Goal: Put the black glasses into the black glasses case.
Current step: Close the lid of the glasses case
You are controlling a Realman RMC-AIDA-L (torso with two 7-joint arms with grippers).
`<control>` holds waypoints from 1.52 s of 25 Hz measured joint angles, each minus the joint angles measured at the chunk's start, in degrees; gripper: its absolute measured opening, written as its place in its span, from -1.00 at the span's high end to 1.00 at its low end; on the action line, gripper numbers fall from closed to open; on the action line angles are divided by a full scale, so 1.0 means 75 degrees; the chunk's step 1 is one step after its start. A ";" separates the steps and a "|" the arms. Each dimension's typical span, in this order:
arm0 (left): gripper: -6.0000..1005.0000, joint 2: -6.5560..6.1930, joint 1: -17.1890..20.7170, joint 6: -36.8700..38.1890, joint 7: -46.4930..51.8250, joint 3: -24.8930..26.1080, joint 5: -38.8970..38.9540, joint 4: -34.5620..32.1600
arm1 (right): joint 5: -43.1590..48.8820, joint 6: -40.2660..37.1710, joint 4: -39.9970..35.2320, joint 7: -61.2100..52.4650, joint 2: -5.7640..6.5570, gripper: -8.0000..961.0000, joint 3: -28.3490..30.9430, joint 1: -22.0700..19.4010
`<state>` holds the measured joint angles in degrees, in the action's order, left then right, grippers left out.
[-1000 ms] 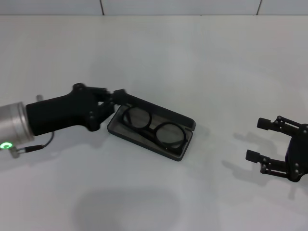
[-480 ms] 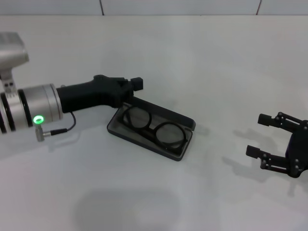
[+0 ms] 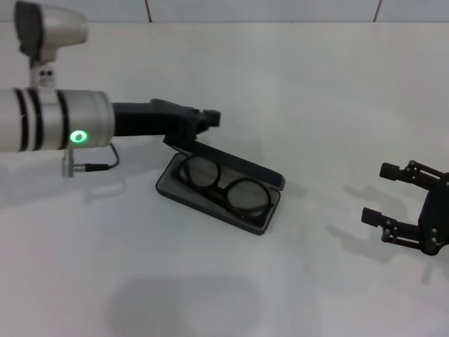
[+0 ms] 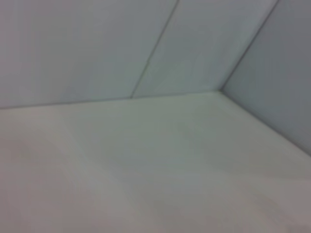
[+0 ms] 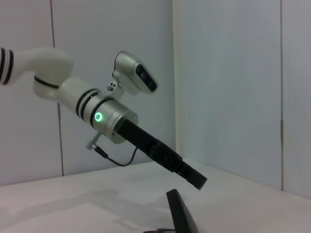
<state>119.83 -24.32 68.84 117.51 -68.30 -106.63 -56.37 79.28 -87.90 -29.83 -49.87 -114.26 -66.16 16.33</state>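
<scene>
The black glasses lie lenses-up inside the open black glasses case at mid-table. Its lid stands partly raised along the far side; the lid's edge also shows in the right wrist view. My left gripper hovers shut just above and behind the lid's left end, holding nothing, and the right wrist view catches it from the side. Far to the right, my right gripper hangs open and empty above the table. The left wrist view holds only bare table and wall.
A white table stretches all around the case. White wall panels close off the far edge. A cable dangles under the left wrist.
My left arm has lowered and swung back from the case's left end, its gripper now above the lid. The right gripper drifted slightly right. Case and glasses stayed put.
</scene>
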 joint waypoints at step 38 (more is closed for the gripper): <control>0.95 0.0024 0.1321 -0.2162 0.1357 -0.2617 -0.0423 -0.1670 | -0.0001 0.0071 -0.0001 0.0099 0.0001 -0.63 0.0103 0.0002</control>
<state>120.01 -14.41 52.63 127.69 -87.93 -109.81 -68.90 79.27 -87.36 -29.84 -49.13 -114.25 -65.39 16.34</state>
